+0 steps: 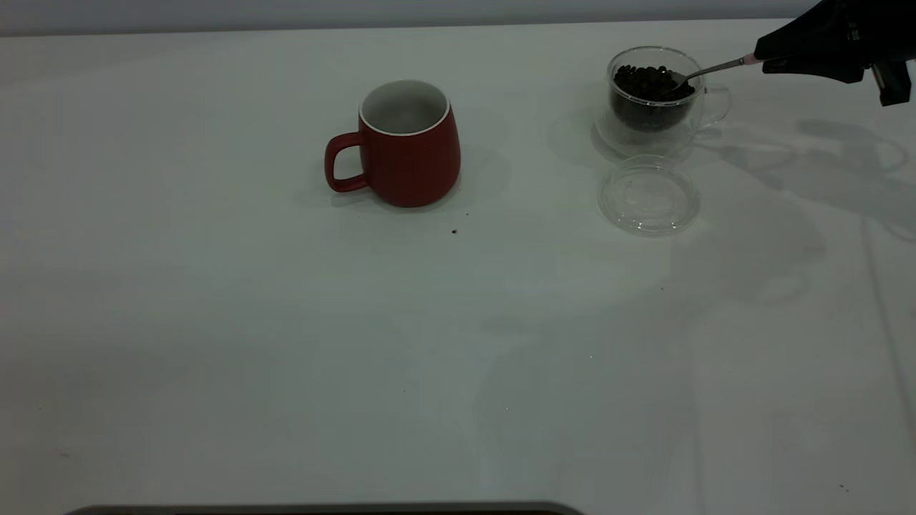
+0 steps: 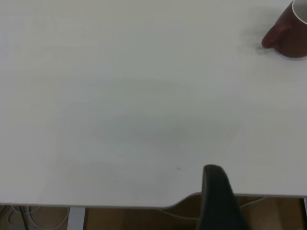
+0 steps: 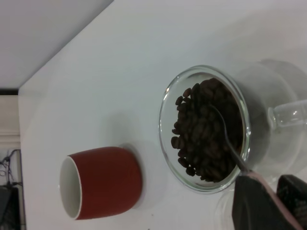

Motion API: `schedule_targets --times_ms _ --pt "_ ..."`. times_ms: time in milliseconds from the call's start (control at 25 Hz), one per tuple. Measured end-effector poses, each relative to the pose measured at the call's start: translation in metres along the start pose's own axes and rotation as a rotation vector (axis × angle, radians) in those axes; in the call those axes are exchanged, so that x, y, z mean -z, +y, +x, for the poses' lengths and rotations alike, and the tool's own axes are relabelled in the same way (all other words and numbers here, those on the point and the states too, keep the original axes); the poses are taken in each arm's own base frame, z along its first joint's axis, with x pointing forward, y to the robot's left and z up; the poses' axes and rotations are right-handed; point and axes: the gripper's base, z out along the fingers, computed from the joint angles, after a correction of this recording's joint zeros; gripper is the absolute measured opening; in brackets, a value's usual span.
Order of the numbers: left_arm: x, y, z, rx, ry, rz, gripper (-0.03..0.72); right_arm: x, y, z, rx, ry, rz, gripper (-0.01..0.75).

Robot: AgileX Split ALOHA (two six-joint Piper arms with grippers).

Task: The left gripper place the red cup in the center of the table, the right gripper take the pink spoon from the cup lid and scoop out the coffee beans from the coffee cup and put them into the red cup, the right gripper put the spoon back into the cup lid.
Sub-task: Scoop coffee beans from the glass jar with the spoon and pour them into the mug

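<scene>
The red cup stands upright near the table's middle, its handle toward the left; it also shows in the left wrist view and the right wrist view. The glass coffee cup at the back right holds coffee beans. My right gripper is shut on the pink handle of the spoon, whose bowl lies in the beans. The spoon's stem crosses the cup's rim. The clear cup lid lies empty in front of the coffee cup. My left gripper hangs over the table's near edge, far from the red cup.
One stray bean lies on the white table in front of the red cup. The table's edge and cables below it show in the left wrist view. A dark bar runs along the exterior view's near edge.
</scene>
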Motion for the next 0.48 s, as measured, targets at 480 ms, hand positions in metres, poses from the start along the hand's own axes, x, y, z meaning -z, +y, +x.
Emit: schedule_targets --times_ms 480 --pt "0.000 0.000 0.000 0.000 0.000 0.000 0.493 0.027 -0.015 -0.008 -0.195 -0.014 -0.077 0.092"
